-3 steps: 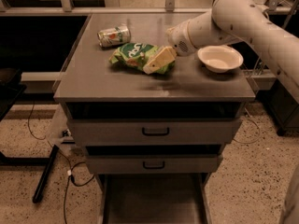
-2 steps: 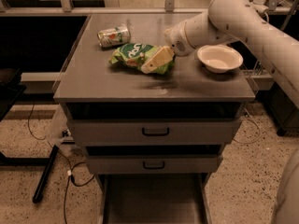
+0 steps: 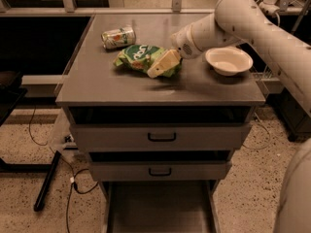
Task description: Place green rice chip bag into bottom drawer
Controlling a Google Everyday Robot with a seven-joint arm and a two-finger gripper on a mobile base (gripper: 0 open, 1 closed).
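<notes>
On the floor to the far left a black cable point(image 3: 73, 186) trails over the speckled ground beside the grey cabinet. Up on the worktop point(image 3: 112, 89), toward its back left, a small green-and-silver can point(image 3: 118, 37) lies on its side. Just to the right of it, and a little nearer to me, the green rice chip bag point(image 3: 138, 56) lies crumpled on the worktop, not in any drawer. The gripper point(image 3: 163, 64) lies low over the right end of the bag and touches it; whether it is open or has taken hold of the bag, I cannot tell from here. Below, the two upper drawers point(image 3: 160, 136) with black handles are pushed in, while the bottom drawer point(image 3: 158, 208) is pulled out toward me, its plain grey floor bare. Further right on the worktop stands a white bowl point(image 3: 228, 60), apart from the bag. The pale arm point(image 3: 252, 23) reaches in from the right, passing behind the bowl.
</notes>
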